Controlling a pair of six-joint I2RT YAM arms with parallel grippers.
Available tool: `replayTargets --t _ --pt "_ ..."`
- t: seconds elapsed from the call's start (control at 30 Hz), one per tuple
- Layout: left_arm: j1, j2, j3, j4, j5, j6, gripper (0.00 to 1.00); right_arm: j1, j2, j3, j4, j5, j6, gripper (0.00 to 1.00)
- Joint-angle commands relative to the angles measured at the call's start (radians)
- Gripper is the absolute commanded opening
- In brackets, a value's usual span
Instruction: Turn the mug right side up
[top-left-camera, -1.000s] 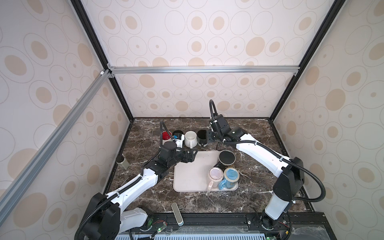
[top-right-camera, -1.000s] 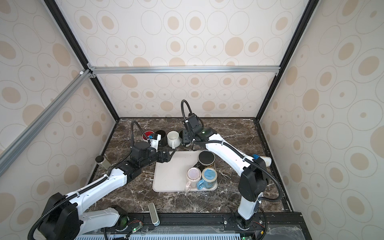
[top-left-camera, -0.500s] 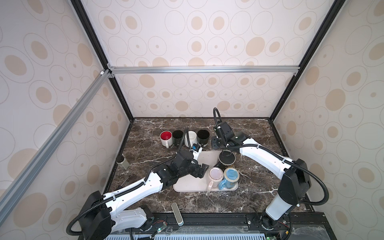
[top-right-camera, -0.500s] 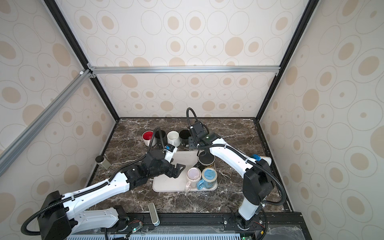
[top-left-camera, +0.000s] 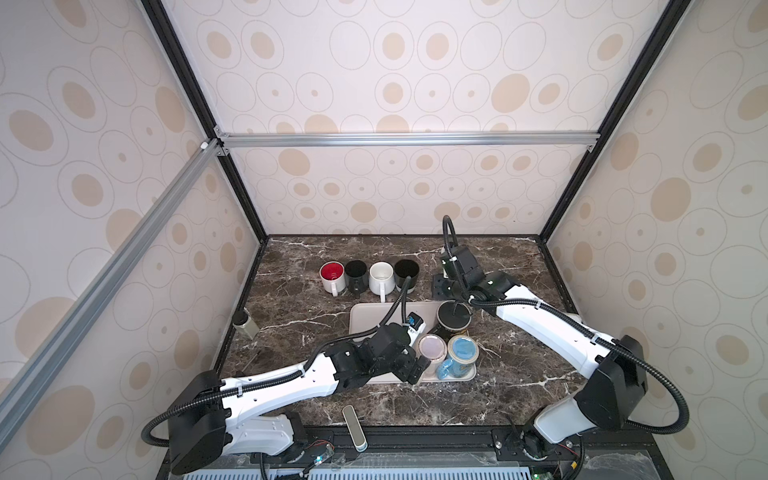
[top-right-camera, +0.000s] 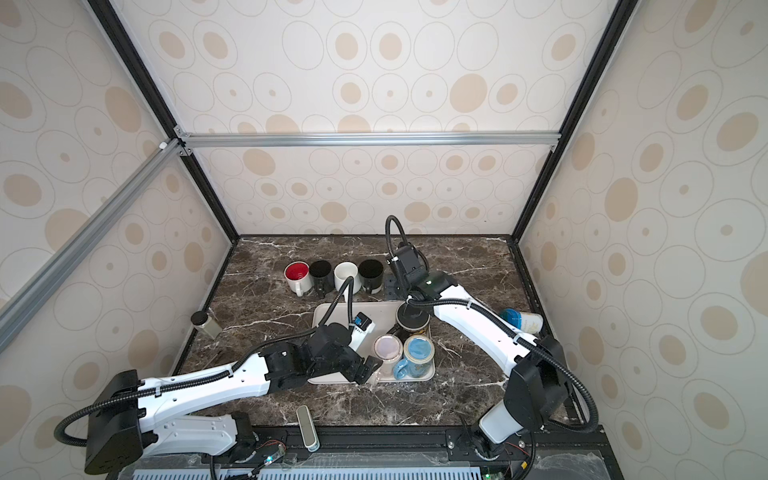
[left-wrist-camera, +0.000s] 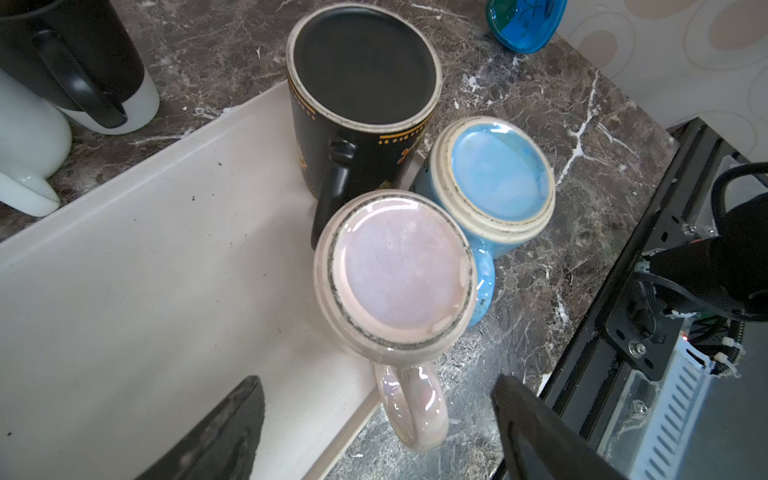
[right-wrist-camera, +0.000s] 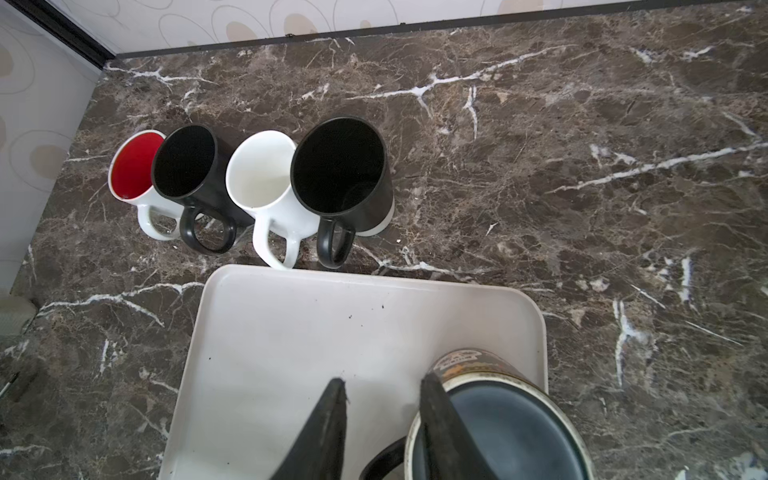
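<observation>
Three mugs stand upside down at the right end of the cream tray (top-left-camera: 361, 316): a pink mug (top-left-camera: 432, 348) (left-wrist-camera: 399, 274), a blue mug (top-left-camera: 461, 351) and a black mug with gold print (top-left-camera: 453, 322) (right-wrist-camera: 503, 419). My left gripper (top-left-camera: 417, 368) (left-wrist-camera: 376, 386) is open at the tray's front edge. The pink mug's handle (left-wrist-camera: 415, 407) is still below its fingers, untouched. My right gripper (top-left-camera: 444, 289) (right-wrist-camera: 383, 380) hovers behind and above the black mug. Its jaws are narrowly open and hold nothing.
Four upright mugs stand in a row behind the tray: a red-lined white mug (top-left-camera: 332, 274), a black mug (top-left-camera: 356, 272), a white mug (top-left-camera: 381, 274) and another black mug (top-left-camera: 406, 272). A small jar (top-left-camera: 245, 326) stands at the left wall. A blue-capped bottle (top-right-camera: 521, 321) lies at the right. A grey bar (top-left-camera: 353, 424) lies at the front.
My left arm swung from the back row of mugs forward across the tray to the pink mug's handle. My right gripper drew back to the right, away from the row.
</observation>
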Motion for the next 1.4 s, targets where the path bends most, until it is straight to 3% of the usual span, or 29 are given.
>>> replayTargets --t 0.0,0.57,1.37 --pt "-0.020 0.015 0.052 -0.031 -0.027 -0.020 0.87 -0.003 -0.030 -0.036 0.001 0.007 0.024 0.33" --pt "-0.047 0.148 0.107 -0.107 -0.040 -0.057 0.89 -0.003 -0.099 -0.142 0.029 0.007 0.043 0.33" --pt "-0.047 0.352 0.246 -0.233 -0.106 -0.066 0.60 -0.004 -0.114 -0.193 0.063 0.016 0.050 0.33"
